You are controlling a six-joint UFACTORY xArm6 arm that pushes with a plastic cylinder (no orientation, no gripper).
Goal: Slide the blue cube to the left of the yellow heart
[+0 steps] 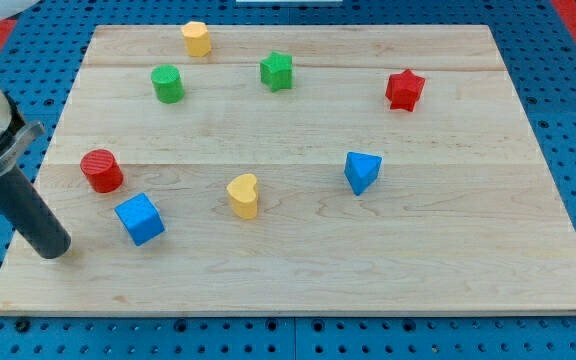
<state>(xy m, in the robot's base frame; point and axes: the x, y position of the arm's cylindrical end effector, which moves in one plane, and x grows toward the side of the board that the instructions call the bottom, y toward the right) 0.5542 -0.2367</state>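
Observation:
The blue cube [140,219] lies at the board's lower left. The yellow heart [243,195] lies to its right, near the middle of the board, about a block's width of bare wood between them. My tip [56,250] rests on the board at the view's left edge, left of and slightly below the blue cube, not touching it. The dark rod rises from it toward the upper left.
A red cylinder [101,171] sits just above the blue cube. A blue triangular block [362,172] lies right of the heart. A green cylinder [168,84], yellow hexagonal block [197,39], green star [277,71] and red star [405,90] lie along the top. The wooden board [368,270] ends just below my tip.

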